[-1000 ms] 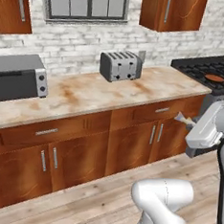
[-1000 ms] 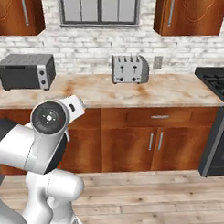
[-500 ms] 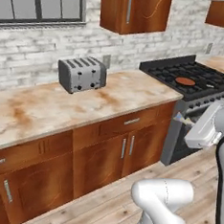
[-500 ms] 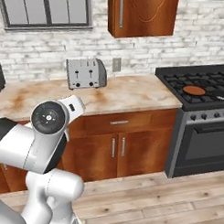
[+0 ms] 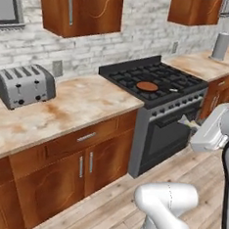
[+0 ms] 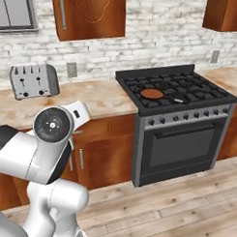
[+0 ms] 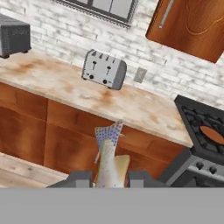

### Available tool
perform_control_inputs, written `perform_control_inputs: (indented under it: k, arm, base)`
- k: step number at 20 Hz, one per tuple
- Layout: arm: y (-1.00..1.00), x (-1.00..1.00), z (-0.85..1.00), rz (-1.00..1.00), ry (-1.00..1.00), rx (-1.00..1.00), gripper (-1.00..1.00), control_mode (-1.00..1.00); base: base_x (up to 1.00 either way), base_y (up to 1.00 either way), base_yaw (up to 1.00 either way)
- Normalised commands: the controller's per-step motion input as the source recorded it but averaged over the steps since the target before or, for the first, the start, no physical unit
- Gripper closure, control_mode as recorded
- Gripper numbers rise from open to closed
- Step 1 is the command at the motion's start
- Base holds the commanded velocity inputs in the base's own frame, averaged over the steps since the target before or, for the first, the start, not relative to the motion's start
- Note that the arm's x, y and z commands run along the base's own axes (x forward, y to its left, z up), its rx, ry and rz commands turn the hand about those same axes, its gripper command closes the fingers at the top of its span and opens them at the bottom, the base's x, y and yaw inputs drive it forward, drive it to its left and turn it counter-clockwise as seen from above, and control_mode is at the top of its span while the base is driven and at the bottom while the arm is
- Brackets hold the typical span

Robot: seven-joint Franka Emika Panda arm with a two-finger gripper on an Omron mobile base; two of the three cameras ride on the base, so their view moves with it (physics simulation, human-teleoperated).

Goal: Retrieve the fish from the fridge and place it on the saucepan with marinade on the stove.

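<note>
The fish, slender, speckled and yellowish, sticks up tail-first between my fingertips in the hand view, with my gripper shut on it. The black stove stands in the middle of the left base view, and on its front burner sits the saucepan with its orange-brown inside. From the other side the stove and the saucepan show ahead, right of centre. In the hand view the stove is at the right edge, well beyond the fish. The fridge is out of view.
A silver toaster stands on the marble counter left of the stove. Wooden cabinets hang above, and drawers and doors run below. A grey canister stands on the far right counter. A dark toaster oven sits far left.
The base has turned to the right, so the whole scene has slid left and the stove has come towards the middle. The fish stays in my grip.
</note>
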Motion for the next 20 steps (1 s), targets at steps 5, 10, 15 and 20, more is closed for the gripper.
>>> perform_control_inputs:
  k: [5, 10, 15, 20]
  arm:
    - [0.0, 0.0, 0.0, 0.0, 0.0, 0.0, 1.0, 1.0]
    - [0.0, 0.0, 0.0, 0.0, 0.0, 0.0, 1.0, 1.0]
    - [0.0, 0.0, 0.0, 0.0, 0.0, 0.0, 1.0, 1.0]
    - [0.0, 0.0, 0.0, 0.0, 0.0, 0.0, 1.0, 1.0]
  base:
    - [0.47, -0.73, -0.22]
    - [0.41, -0.8, -0.19]
    - [0.51, -0.62, -0.08]
    - [0.47, -0.17, 0.08]
